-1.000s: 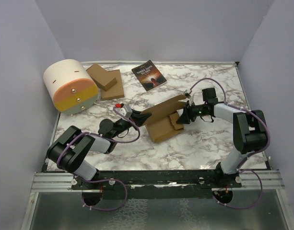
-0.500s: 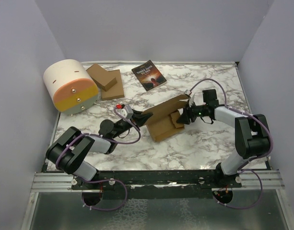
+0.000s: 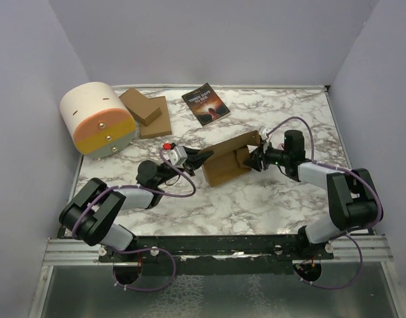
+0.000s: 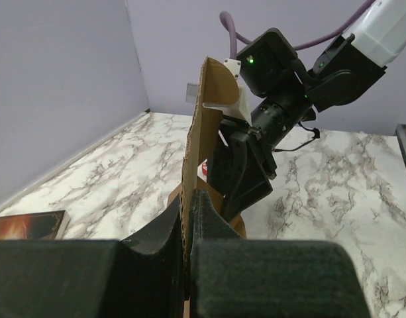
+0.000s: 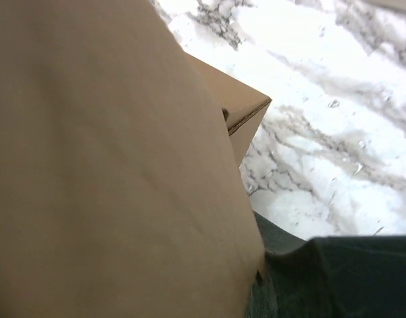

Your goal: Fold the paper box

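Left gripper pinches the upright paper box edge on the marble table; right gripper presses close, grip unreadable.

We see bare counter in front of the box and along the right edge. Behind it, a lane runs short of the book. The drum and cardboard stack crowd the far left corner. Our left hand and right hand close off the box's two ends.
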{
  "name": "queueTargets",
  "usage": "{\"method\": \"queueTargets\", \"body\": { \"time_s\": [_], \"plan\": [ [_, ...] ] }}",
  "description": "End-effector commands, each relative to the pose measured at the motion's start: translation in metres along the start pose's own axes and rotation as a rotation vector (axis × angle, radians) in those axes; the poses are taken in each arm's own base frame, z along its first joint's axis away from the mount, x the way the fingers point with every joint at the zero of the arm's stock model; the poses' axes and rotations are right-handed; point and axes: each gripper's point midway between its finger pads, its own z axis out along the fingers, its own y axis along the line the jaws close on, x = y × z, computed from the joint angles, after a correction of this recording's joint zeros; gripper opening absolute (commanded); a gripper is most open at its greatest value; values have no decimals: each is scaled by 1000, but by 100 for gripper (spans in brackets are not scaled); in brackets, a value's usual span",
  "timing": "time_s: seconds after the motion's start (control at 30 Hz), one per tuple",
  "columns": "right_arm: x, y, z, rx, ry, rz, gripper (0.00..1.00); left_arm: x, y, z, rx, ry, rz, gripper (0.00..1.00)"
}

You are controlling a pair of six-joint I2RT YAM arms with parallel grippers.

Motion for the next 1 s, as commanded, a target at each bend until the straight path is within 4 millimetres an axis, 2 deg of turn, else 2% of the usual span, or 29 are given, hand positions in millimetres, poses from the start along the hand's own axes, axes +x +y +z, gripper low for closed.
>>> {"method": "queueTargets", "body": {
  "time_s": [0.0,0.1,0.37,0.5,0.77,0.97],
  "plan": [
    [-29,-12,8,72,-91,-190,38,-4,-5,4,57,-2,94,0],
    [-24,-15,14,71,-62,-192,38,5,-7,2,73,17,100,0],
    [-19,-13,9,80,-39,-234,42,19,-14,-6,92,42,81,0],
    [-17,-16,11,83,-29,-202,42,17,-16,-10,74,17,44,0],
    [-14,-13,18,52,-22,-159,41,12,-13,-12,9,-63,-134,0],
    [-19,-11,27,39,-10,-169,43,9,-9,-10,-19,-78,-192,0]
  ]
}}
